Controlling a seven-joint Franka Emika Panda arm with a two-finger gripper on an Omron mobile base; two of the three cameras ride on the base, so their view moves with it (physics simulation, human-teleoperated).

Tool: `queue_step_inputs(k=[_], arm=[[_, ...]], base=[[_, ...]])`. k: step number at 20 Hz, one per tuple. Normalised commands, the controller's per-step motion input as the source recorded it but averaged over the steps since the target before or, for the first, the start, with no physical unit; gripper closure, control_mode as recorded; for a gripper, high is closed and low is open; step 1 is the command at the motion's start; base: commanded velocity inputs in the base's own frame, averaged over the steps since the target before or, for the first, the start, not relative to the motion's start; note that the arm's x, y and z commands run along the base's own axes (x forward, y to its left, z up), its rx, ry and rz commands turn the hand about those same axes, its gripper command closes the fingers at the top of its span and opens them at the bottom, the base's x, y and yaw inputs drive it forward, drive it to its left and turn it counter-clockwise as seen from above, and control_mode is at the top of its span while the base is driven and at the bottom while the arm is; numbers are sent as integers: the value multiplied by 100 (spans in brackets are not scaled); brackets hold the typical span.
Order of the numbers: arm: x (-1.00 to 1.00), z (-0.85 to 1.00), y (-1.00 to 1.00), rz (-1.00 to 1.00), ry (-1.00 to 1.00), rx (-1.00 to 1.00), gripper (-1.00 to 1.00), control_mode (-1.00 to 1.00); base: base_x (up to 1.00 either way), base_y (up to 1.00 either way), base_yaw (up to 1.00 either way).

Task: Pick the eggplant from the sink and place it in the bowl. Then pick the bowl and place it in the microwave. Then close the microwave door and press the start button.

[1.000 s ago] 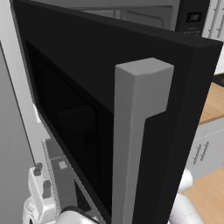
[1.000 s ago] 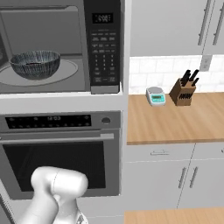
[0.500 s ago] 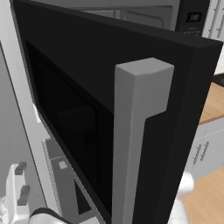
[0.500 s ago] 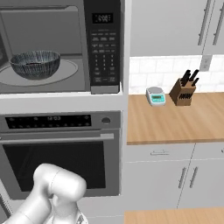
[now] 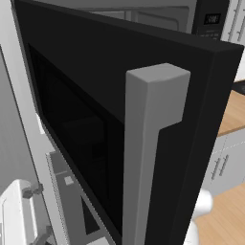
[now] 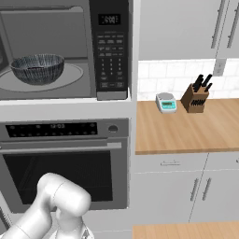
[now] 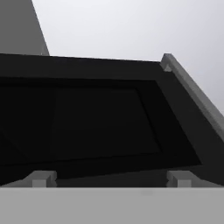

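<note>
Bowl [image 6: 37, 68]: seated on the turntable inside the microwave [image 6: 65, 49]. Microwave door [image 5: 119, 129]: swung wide open, bar handle [image 5: 148, 153] outward. End effector [image 7: 111, 179]: released, jaws spread, facing the door's window. Risk: an off-centre push could slip off the panel, leaving the door ajar.

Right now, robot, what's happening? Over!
Gripper open, holding nothing, facing the microwave door. Bowl sits inside the microwave. Door open. Nothing in the way.
</note>
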Motion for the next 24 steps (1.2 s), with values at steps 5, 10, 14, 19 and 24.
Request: queue_step_inputs(k=[5,10,14,19,24], arm=[[-87,46,-79,3,-14,30,-100,-100],[-66,42,-85,11,-13,29,-100,-100],[-34,39,-91,21,-9,28,-100,-100],[-4,24,-95,35,-4,23,-100,-100],[3,1,-92,49,0,9,-100,-100]], base=[[0,0,0],[0,0,0],[0,0,0],[0,0,0],[0,0,0]])
